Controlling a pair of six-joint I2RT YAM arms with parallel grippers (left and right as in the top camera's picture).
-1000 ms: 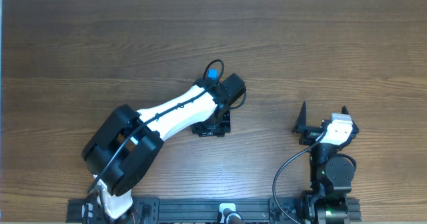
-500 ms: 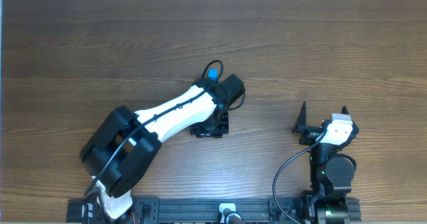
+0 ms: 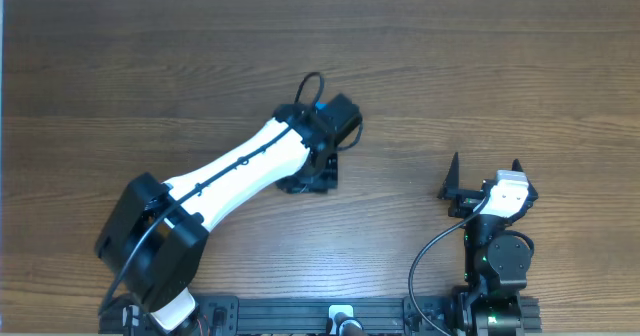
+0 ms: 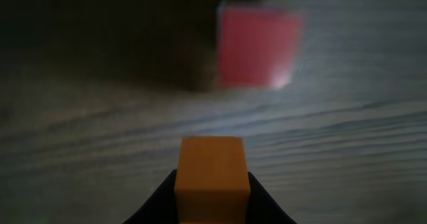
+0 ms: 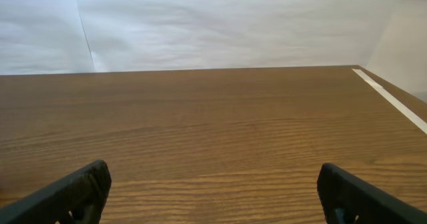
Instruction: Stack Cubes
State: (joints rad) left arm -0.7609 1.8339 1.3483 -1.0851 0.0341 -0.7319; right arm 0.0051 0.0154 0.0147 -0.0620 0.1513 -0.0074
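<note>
Clamping matte orange cube, left hand; blurred red cube lies beyond; right hand spread wide apart.

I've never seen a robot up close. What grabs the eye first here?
The big white left arm, stretched to the middle of the wooden table. Its end effector grips an orange cube, with a red cube on the table beyond it. The right end effector rests open.

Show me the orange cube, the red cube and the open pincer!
orange cube (image 4: pixel 213 177): left wrist view, middle of its visible face.
red cube (image 4: pixel 257 45): left wrist view, middle of its face.
right pincer (image 3: pixel 485 169): top view, midway between its fingertips.
</note>
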